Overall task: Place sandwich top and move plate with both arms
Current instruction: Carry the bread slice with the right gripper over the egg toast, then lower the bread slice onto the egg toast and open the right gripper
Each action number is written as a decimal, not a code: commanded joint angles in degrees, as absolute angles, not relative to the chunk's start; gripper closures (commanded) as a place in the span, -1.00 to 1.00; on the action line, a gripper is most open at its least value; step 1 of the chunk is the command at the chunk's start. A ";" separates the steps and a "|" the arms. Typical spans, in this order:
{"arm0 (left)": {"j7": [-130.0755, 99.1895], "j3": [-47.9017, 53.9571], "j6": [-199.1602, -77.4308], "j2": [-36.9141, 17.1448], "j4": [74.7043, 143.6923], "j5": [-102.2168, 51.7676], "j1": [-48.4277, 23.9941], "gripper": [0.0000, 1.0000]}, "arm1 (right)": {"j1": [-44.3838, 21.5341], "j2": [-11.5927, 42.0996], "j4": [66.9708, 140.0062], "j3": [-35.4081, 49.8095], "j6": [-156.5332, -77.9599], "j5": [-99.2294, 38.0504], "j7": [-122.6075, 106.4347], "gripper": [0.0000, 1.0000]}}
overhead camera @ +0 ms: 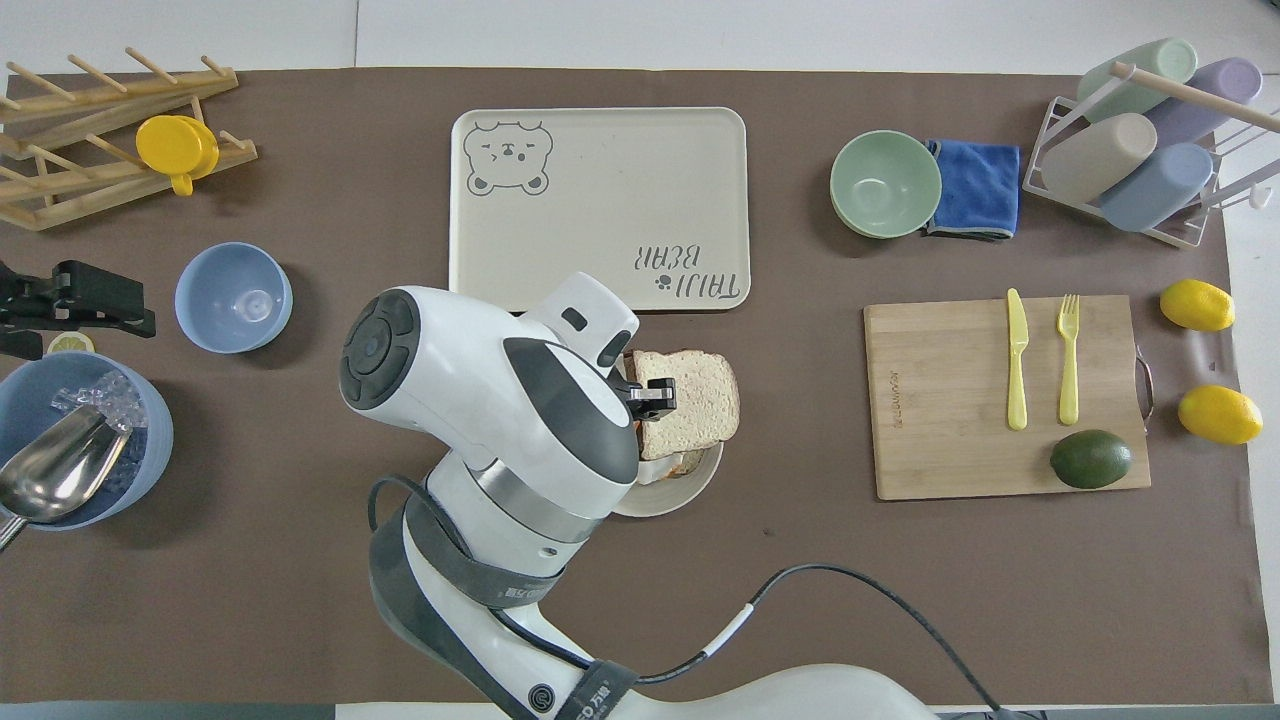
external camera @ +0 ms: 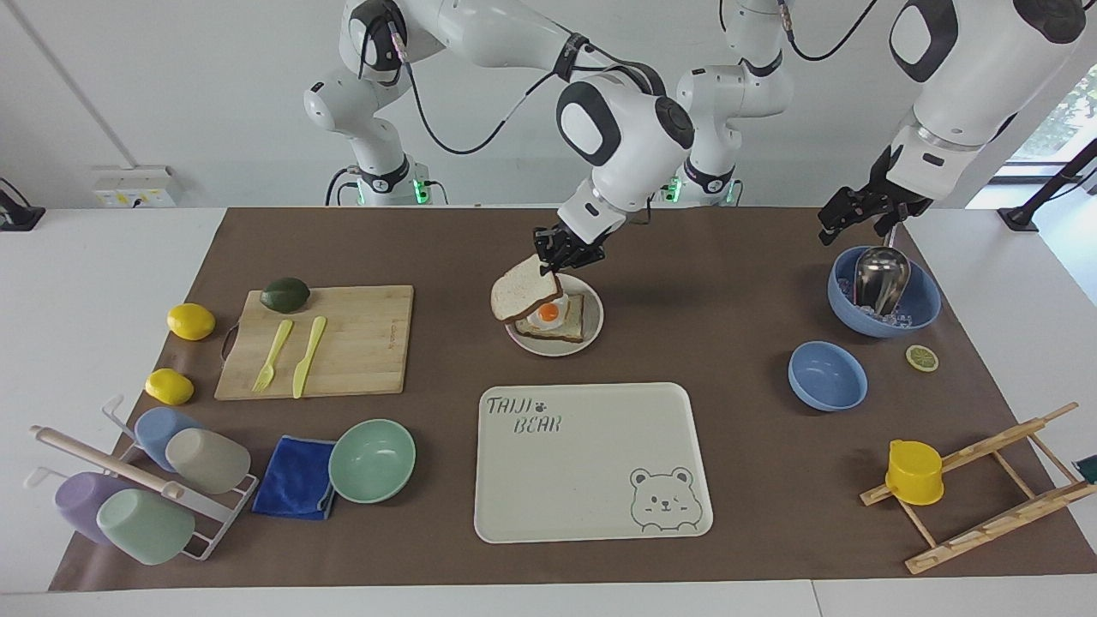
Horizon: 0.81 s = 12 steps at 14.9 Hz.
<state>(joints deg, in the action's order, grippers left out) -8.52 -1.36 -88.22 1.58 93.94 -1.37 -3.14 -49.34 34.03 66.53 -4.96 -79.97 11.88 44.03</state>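
One tray (external camera: pixel 591 463) lettered "TAIJI BEAR", sandwich top (external camera: pixel 524 289) held aloft

The sandwich top (external camera: pixel 525 289), a pale speckled bread slice with brown crust, hangs tilted in the air over the plate (external camera: pixel 593 334), pinched at one edge by the right gripper (external camera: pixel 561 248); the plate, small, round and beige-grey, sits mid-table, nearer the robots than the bear tray (external camera: pixel 591 463), bearing egg-topped toast (external camera: pixel 557 321).

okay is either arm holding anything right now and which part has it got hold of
The right gripper holds the sandwich top by its crust edge, tilted over the plate. The left gripper, over the blue ice bowl, holds nothing.
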 commanded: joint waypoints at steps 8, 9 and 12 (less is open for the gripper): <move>-8.09 -1.05 -89.03 2.99 95.62 -1.50 -0.18 -1.00 | -49.84 34.10 71.80 -5.18 -86.92 7.56 50.01 1.00; -8.09 -1.05 -89.03 2.99 95.62 -1.49 -0.18 -1.00 | -49.75 34.10 71.81 -5.19 -87.01 7.56 50.01 1.00; -8.09 -1.05 -89.12 2.99 95.62 -1.49 -0.18 -1.00 | -48.96 33.40 73.91 -5.19 -89.55 7.38 50.01 1.00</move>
